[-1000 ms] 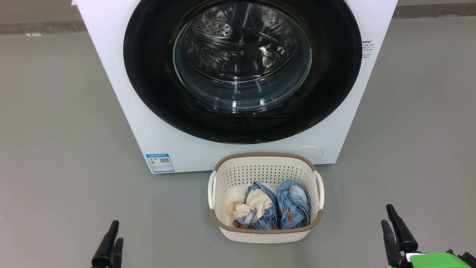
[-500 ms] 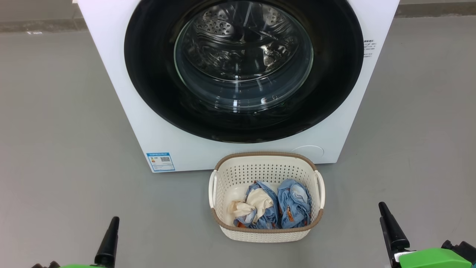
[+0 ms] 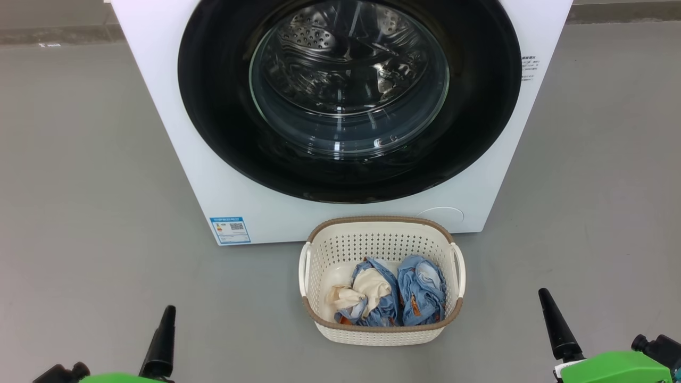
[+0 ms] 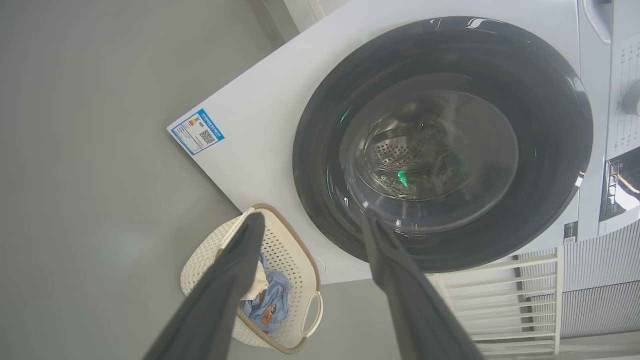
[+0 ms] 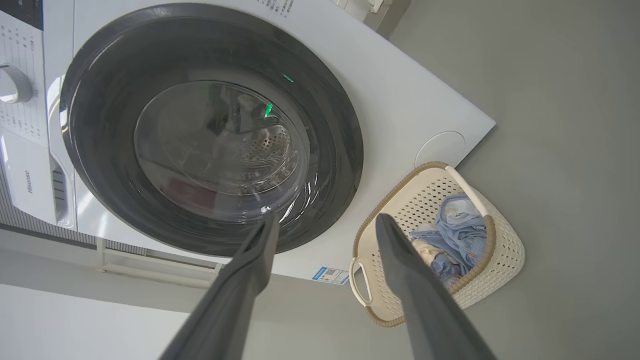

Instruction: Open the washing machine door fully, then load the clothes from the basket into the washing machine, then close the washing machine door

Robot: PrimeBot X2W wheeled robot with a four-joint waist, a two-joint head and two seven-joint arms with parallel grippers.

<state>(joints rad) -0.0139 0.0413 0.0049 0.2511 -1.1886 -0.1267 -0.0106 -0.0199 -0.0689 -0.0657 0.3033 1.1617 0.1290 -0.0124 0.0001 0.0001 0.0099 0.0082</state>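
The white washing machine (image 3: 159,106) stands ahead with its round black washing machine door (image 3: 223,106) lying shut against the front, the steel drum showing through the glass. On the floor before it sits the cream basket (image 3: 380,219), and the clothes (image 3: 420,292) lie inside, light blue pieces beside a cream one. My left gripper (image 4: 314,216) hangs open and empty, well short of the door (image 4: 320,150) and basket (image 4: 305,260). My right gripper (image 5: 327,217) is open and empty too, apart from the door (image 5: 100,150) and basket (image 5: 400,185). In the head view one dark finger (image 3: 161,340) rises at lower left, another finger (image 3: 553,324) at lower right.
Grey floor surrounds the machine and basket. A blue label (image 3: 230,230) marks the machine's lower left corner, and a round white cover (image 3: 440,214) sits at its lower right. A white slatted rack (image 4: 500,300) stands beside the machine.
Both wrists have turned, and green arm parts have come further into the head view's bottom corners. The door, basket and clothes stay as they were.
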